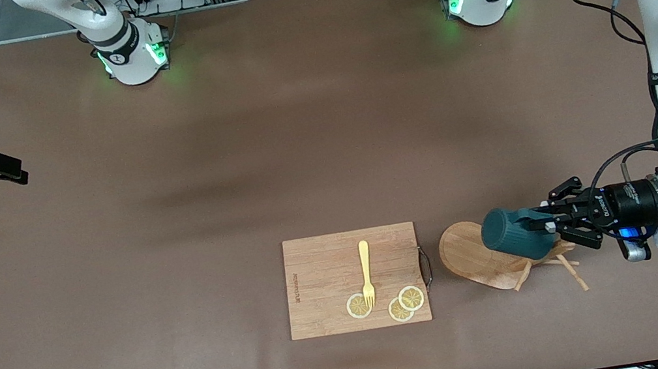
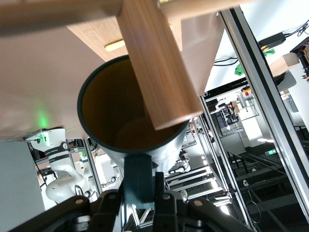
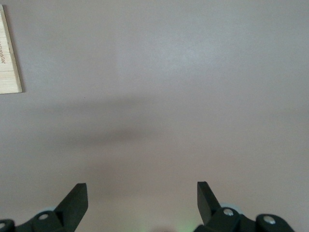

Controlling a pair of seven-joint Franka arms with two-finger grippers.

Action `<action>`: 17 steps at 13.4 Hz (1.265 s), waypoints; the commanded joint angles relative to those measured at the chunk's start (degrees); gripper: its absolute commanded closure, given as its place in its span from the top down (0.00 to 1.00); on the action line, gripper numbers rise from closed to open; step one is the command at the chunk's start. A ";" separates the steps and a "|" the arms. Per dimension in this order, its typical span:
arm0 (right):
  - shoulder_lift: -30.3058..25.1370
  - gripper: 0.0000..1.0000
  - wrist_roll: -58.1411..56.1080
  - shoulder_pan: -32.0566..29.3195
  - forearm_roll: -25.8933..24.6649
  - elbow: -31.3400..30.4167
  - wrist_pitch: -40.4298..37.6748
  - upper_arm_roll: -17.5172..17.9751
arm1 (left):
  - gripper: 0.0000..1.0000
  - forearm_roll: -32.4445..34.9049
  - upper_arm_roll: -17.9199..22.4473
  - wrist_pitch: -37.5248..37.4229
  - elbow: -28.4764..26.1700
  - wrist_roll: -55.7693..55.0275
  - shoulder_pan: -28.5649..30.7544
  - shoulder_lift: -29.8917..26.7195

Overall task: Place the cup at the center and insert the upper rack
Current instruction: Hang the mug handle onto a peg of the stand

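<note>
The front view took in the whole brown worktop (image 1: 178,235), with the cutting board (image 1: 354,279) as its landmark. On the board lay a yellow fork (image 1: 367,273) and three lemon slices (image 1: 405,304). Just beside the board, toward the left arm's end of the worktop, the upper rack (image 1: 479,256) stood upright, its oval base flat on the worktop, its post rising straight up from the base and its thin pegs sticking out well above the worktop.

The left pincer (image 1: 547,222) reached in level from that same end, its fingers clamped together on the handle of the cup (image 1: 512,235). The cup was held on its side in the air at the standing rack, its long axis roughly level and in line with the pincer; its closed bottom faced the board.

Only the left wrist view looked down the cup (image 2: 133,140): a yellowish inside, the dark rim, the handle between the pincer's (image 2: 142,198) fingers, and a wooden part of the rack (image 2: 154,67) crossing in front of the mouth. Whether wood touched rim could not be told.

The right wrist view showed the right pincer (image 3: 142,203) with fingers wide apart over bare worktop, one corner of the board (image 3: 9,58) in view. In the front view that pincer (image 1: 3,171) waited well apart from the board at the right arm's end.
</note>
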 commanded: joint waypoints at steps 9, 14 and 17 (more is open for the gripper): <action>-0.20 1.00 -0.11 -0.38 -0.09 -0.39 -0.26 0.80 | 1.00 -1.72 -0.09 0.79 -1.27 2.03 0.97 0.30; -0.20 1.00 -0.11 -0.38 -0.09 -0.39 -0.26 0.80 | 1.00 -1.37 0.00 0.79 -1.09 1.33 1.06 -0.31; -0.20 1.00 -0.11 -0.38 -0.09 -0.30 -0.26 0.80 | 1.00 3.00 1.49 0.87 -0.92 1.67 -0.08 -2.41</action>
